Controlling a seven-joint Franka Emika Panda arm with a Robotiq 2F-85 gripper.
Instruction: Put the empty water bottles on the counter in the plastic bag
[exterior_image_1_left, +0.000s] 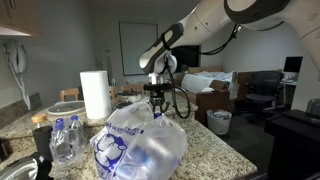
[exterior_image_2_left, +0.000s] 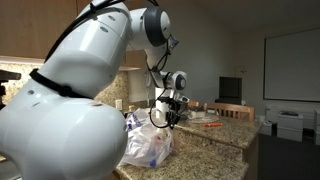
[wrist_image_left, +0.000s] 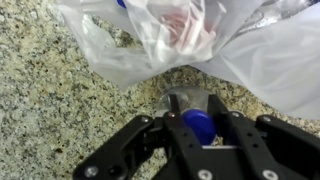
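As the arm hangs over the granite surface (wrist_image_left: 60, 95), its fingers (wrist_image_left: 176, 140) pinch a blue-capped water bottle (wrist_image_left: 186, 102) by the neck, apparently to feed it into the plastic bag (wrist_image_left: 170, 40) just ahead; spare bottles (exterior_image_1_left: 65, 140) stand well aside.

Dim, warm room light here. My wrist view is soft: the plastic bag (wrist_image_left: 250, 50) blows out white, shadow pools under it on the countertop (wrist_image_left: 50, 110), everything slightly blurred.
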